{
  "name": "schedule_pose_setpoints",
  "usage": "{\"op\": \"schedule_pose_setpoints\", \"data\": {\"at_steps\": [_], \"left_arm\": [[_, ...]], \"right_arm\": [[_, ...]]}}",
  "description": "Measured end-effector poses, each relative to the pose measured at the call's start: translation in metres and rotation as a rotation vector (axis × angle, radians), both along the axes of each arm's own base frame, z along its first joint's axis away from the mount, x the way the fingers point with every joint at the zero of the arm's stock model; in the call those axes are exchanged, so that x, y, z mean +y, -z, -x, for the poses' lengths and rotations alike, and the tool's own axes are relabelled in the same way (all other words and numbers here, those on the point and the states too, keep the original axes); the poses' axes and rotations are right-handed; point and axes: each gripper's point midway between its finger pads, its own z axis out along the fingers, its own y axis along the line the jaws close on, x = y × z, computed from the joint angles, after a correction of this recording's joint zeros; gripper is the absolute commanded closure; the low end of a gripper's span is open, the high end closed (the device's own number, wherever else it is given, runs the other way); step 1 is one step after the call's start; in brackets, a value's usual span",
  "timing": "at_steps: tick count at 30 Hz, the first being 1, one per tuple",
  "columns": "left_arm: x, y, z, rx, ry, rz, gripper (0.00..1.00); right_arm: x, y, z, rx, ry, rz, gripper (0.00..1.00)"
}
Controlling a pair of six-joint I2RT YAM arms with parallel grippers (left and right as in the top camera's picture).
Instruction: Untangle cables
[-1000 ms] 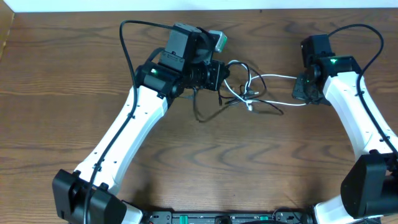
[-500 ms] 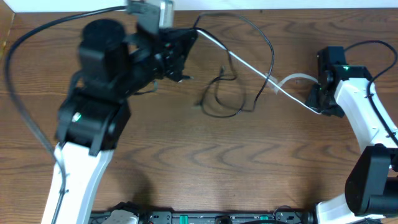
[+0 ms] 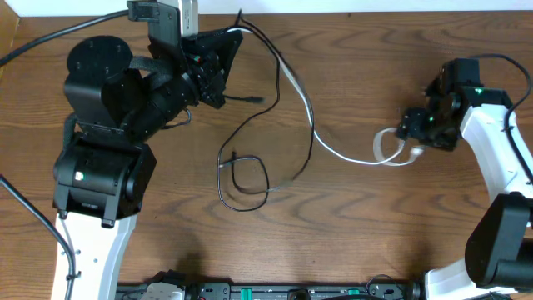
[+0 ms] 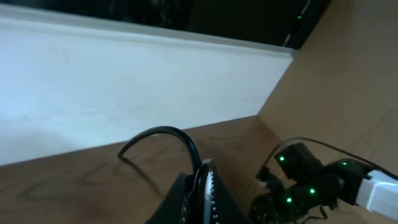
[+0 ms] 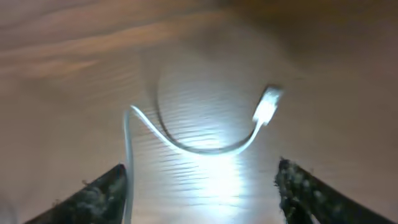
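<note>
Nearest, bare wood-grain table (image 3: 350, 242), wide free room. Thin black cable (image 3: 266, 179) lies there in a loose loop. Right gripper (image 5: 202, 168) spread, jaws released; white cable (image 3: 337, 154) curls beneath it. Left gripper (image 3: 218, 52), high at the far edge, is clenched on both cables.

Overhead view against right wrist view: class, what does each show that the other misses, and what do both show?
Only overhead: the raised left end effector gripping the white cable and the black cable, whose loop lies on the table. Only right wrist: the white plug in detail, lying free ahead of the open right end effector. Both: the white cable's curled end.
</note>
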Motion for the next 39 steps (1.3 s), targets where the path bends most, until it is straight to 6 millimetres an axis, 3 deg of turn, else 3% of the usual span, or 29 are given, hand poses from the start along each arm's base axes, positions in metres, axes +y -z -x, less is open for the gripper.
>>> {"op": "schedule_pose_setpoints", "data": {"at_steps": [2, 6, 11, 13, 17, 22, 24, 27, 33, 36, 39], "left_arm": [[-0.004, -0.007, 0.0, -0.028, 0.023, 0.017, 0.92], [-0.011, -0.032, -0.003, -0.114, 0.062, 0.078, 0.93], [-0.02, -0.064, 0.001, -0.21, 0.104, 0.166, 0.92], [-0.028, -0.076, 0.009, -0.251, 0.137, 0.192, 0.93], [-0.047, -0.095, 0.027, -0.316, 0.21, 0.234, 0.92], [-0.065, -0.092, 0.035, -0.295, 0.265, 0.244, 0.92], [-0.075, -0.076, 0.028, -0.228, 0.279, 0.229, 0.92], [-0.09, -0.03, 0.008, -0.062, 0.281, 0.174, 0.92], [-0.102, 0.119, -0.031, 0.379, 0.23, -0.054, 0.88], [-0.094, 0.173, -0.038, 0.526, 0.162, -0.16, 0.75], [-0.078, 0.203, -0.04, 0.594, 0.081, -0.258, 0.53]], "right_arm": [[0.02, -0.016, -0.01, -0.065, -0.099, -0.099, 0.1], [0.06, -0.079, -0.023, -0.278, -0.305, -0.283, 0.02], [0.084, -0.168, -0.018, -0.557, -0.472, -0.357, 0.01], [0.089, -0.192, -0.011, -0.629, -0.51, -0.36, 0.01], [0.094, -0.22, 0.003, -0.717, -0.554, -0.358, 0.01], [0.095, -0.225, 0.007, -0.73, -0.562, -0.356, 0.01], [0.095, -0.224, 0.007, -0.726, -0.561, -0.357, 0.03], [0.094, -0.222, 0.009, -0.716, -0.56, -0.353, 0.03], [0.086, -0.212, 0.008, -0.677, -0.53, -0.301, 0.03], [0.083, -0.209, 0.008, -0.668, -0.52, -0.282, 0.02], [0.081, -0.208, 0.007, -0.664, -0.515, -0.273, 0.01]]}}
